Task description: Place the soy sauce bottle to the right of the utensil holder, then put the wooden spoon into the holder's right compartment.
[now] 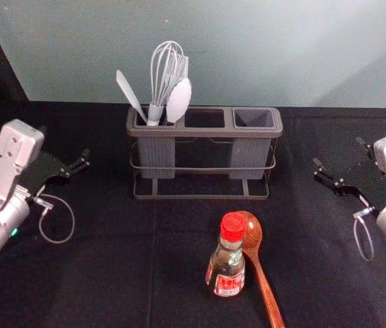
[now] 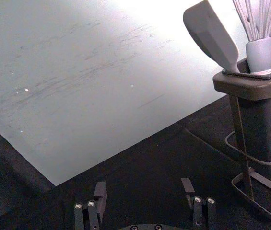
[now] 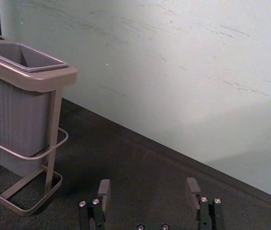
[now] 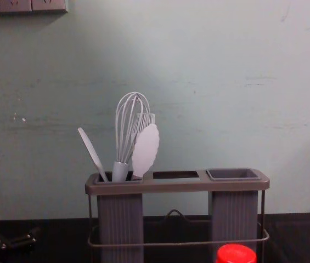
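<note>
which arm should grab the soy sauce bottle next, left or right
Probably the right: the open right end effector is right of the utensil holder, where the bottle must go, and looks nearer it than the left end effector.

The red-capped bottle [image 1: 227, 266] stands before the upright grey holder [image 1: 204, 132]; the brown spoon [image 1: 266, 290] lies just beside the bottle, bowl toward the holder.

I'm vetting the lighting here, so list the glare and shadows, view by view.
Head view: a soft diagonal shadow on the wall, at the right; left wrist view: wall bleached near-white around the whisk; right wrist view: a broad, soft-edged shadow on the wall; chest view: a dark shadow under the socket panel.
</note>
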Controlling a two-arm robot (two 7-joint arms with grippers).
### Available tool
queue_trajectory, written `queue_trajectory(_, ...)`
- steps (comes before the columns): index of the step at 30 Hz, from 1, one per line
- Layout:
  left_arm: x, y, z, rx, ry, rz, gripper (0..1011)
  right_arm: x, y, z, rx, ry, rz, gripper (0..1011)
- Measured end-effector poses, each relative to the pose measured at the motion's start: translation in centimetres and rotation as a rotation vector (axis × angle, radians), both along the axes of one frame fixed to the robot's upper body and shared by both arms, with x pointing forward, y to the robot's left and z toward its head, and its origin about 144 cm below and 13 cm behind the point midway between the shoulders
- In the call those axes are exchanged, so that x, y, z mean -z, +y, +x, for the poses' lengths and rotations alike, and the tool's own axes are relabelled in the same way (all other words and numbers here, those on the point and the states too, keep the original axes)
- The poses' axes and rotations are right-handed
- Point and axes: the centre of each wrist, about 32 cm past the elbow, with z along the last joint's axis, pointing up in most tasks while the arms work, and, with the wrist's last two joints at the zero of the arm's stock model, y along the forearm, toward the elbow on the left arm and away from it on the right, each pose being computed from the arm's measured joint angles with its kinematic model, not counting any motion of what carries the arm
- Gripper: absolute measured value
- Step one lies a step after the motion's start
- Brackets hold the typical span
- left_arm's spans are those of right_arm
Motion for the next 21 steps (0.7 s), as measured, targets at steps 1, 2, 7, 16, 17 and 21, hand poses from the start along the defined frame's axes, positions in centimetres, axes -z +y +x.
queue_trajectory(1, 0.0, 0.0, 0.0, 0.0, 0.0, 0.0, 1011, 0.0, 0.0, 0.0, 0.0, 0.0, 0.0, 1002)
queue_trajectory(2, 0.0, 0.0, 0.0, 0.0, 0.0, 0.0, 1011, 0.0, 0.0, 0.0, 0.0, 0.0, 0.0, 1002)
queue_trajectory(7, 0.0, 0.0, 0.0, 0.0, 0.0, 0.0, 1011, 0.0, 0.0, 0.0, 0.0, 0.0, 0.0, 1002)
queue_trajectory(16, 0.0, 0.0, 0.0, 0.0, 0.0, 0.0, 1011, 0.0, 0.0, 0.0, 0.0, 0.0, 0.0, 1002)
queue_trajectory(17, 0.0, 0.0, 0.0, 0.0, 0.0, 0.0, 1011, 0.0, 0.0, 0.0, 0.0, 0.0, 0.0, 1002)
queue_trajectory(21, 0.0, 0.0, 0.0, 0.0, 0.0, 0.0, 1011, 0.0, 0.0, 0.0, 0.0, 0.0, 0.0, 1002)
